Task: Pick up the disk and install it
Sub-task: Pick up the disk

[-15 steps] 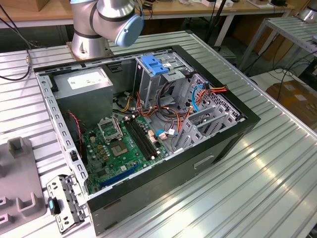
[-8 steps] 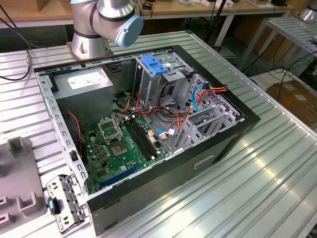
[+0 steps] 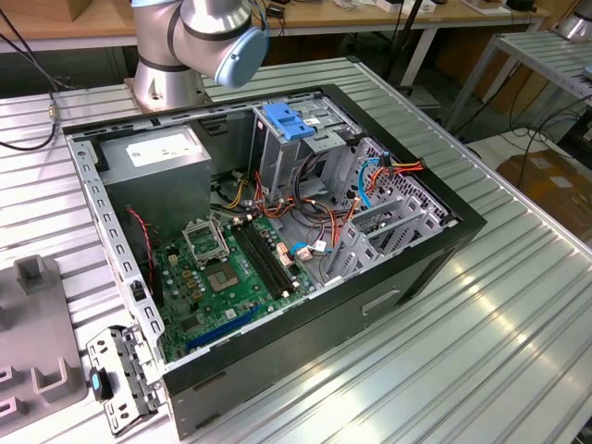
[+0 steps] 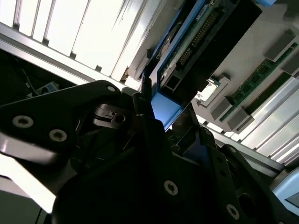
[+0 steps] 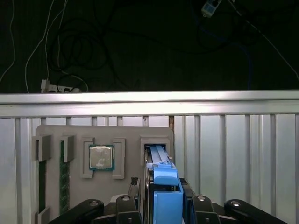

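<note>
1. At the exterior view's left, a matte grey moulded tray (image 3: 37,324) with raised blocks lies on the ribbed aluminium counter (image 3: 481,351).
2. Just beside it lies a perforated sheet-metal bracket (image 3: 116,375) with a small blue tab.
3. Further right stands the open black computer case (image 3: 425,268). It holds a boxy grey power supply (image 3: 153,162), a green motherboard (image 3: 222,277) and a ribbed light-blue latch plate (image 3: 289,122) on top of the steel drive cage.
4. The arm (image 3: 208,32), grey with a blue joint cap, rises behind the case.
5. In the first wrist view, the same tray (image 5: 126,140) has a square metal-capped processor chip (image 5: 101,157) in one recess. A green memory stick (image 5: 64,177) stands on edge in a narrow slot.
6. The disk (image 5: 164,186) stands on edge in the tray's rectangular slot beside the chip, with its glossy blue plastic rail facing the camera.
7. The black gripper (image 5: 162,184) straddles the disk. Its fingers (image 5: 135,185) lie close against both flat sides, pinching it.
8. The second wrist view shows the disk's (image 4: 196,42) green circuit board, pin connector and blue rail running out from the gripper (image 4: 149,112).
</note>
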Controlling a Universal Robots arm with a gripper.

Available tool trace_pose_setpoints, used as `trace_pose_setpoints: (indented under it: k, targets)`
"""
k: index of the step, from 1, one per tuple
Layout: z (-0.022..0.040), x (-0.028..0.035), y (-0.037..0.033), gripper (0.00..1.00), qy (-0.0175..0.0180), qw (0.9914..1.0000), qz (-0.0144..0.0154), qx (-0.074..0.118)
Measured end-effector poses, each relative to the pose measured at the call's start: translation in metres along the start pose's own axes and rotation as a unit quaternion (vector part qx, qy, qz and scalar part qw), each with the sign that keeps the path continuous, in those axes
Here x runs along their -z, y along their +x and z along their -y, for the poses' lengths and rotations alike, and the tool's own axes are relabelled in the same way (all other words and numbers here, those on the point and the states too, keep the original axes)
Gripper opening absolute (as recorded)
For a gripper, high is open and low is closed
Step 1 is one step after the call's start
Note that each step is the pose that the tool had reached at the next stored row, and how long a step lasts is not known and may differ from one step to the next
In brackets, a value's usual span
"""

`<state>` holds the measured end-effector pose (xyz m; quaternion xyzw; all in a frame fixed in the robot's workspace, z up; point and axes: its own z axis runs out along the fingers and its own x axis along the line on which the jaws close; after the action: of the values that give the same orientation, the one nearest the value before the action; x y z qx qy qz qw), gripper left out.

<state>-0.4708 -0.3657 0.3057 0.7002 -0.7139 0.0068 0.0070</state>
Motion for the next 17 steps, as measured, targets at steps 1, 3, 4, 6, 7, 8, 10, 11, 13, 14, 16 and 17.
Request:
trace_pose_setpoints:
  k: [1,3,4,6,7,8,10,11,13,14,16,17]
  targets:
    - [0.0000,-0.0006,0.0000,0.45,0.0005,1.00000,-0.0010,0.000]
    - [0.0001,-0.0022,0.0000,0.45,0.0015,1.00000,-0.0027,0.000]
    - [0.0001,-0.0030,-0.0001,0.45,0.0017,0.99999,-0.0030,0.000]
    - [0.0000,-0.0049,-0.0003,0.45,0.0018,0.99999,-0.0033,0.000]
    - [0.0001,-0.0054,-0.0003,0.45,0.0018,0.99999,-0.0033,0.000]
    - [0.0000,-0.0059,-0.0003,0.45,0.0017,0.99999,-0.0033,0.000]
    - [0.0000,-0.0067,-0.0004,0.44,0.0018,0.99999,-0.0035,0.000]
    - [0.0000,-0.0068,-0.0004,0.37,0.0017,0.99999,-0.0036,0.000]
    - [0.0000,-0.0073,-0.0004,0.37,0.0018,0.99999,-0.0040,0.000]
    - [0.0000,-0.0073,-0.0004,0.37,0.0018,0.99999,-0.0042,0.000]
    - [0.0000,-0.0075,-0.0004,0.37,0.0018,0.99999,-0.0046,0.000]
    - [0.0000,-0.0077,-0.0005,0.37,0.0018,0.99999,-0.0047,0.000]
